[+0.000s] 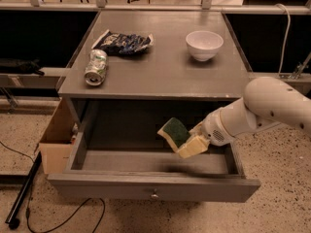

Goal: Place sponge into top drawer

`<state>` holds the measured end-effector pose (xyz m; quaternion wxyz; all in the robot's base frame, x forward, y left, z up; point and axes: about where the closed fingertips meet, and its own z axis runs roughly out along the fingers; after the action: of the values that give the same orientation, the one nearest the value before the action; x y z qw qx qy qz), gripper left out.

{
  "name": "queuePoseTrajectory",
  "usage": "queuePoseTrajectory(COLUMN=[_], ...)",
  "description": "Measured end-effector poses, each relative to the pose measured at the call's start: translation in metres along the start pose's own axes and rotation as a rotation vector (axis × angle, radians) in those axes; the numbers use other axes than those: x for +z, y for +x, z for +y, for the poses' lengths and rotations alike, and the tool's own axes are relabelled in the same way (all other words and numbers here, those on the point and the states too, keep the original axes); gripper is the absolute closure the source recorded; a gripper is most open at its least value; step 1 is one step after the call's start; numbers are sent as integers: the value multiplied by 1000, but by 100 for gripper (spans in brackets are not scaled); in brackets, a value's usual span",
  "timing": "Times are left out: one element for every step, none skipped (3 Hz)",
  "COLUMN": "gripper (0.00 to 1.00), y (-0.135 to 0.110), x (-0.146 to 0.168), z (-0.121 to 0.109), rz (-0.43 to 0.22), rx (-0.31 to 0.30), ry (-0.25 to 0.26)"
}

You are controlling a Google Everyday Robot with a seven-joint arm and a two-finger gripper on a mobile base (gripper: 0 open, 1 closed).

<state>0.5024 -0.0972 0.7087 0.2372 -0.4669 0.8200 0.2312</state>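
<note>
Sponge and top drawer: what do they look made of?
The sponge: dark green matte scrub face over thick pale yellow foam; the two layers show at its edge. The top drawer: flat matte grey boards, probably painted wood, possibly laminate; its small shiny knob looks metal. The hand holds the sponge above the open drawer, right of centre.

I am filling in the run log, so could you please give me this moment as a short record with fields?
top drawer: pulled open, knob on its front
gripper: above the drawer's right half, shut on the sponge
sponge: held tilted, off the drawer floor, green face up
table top: white bowl back right, can on its side at left, snack bag behind the can
status: sponge not yet released
</note>
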Motion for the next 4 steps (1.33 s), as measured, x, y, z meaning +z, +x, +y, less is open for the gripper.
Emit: queuePoseTrajectory(gripper=[100, 100, 100, 100], y=[4, 8, 18, 26], x=[23, 34, 49, 55], z=[-4, -10, -29, -46], rz=[15, 19, 4, -39], rx=[18, 38, 109, 199], ry=[-2, -3, 9, 30])
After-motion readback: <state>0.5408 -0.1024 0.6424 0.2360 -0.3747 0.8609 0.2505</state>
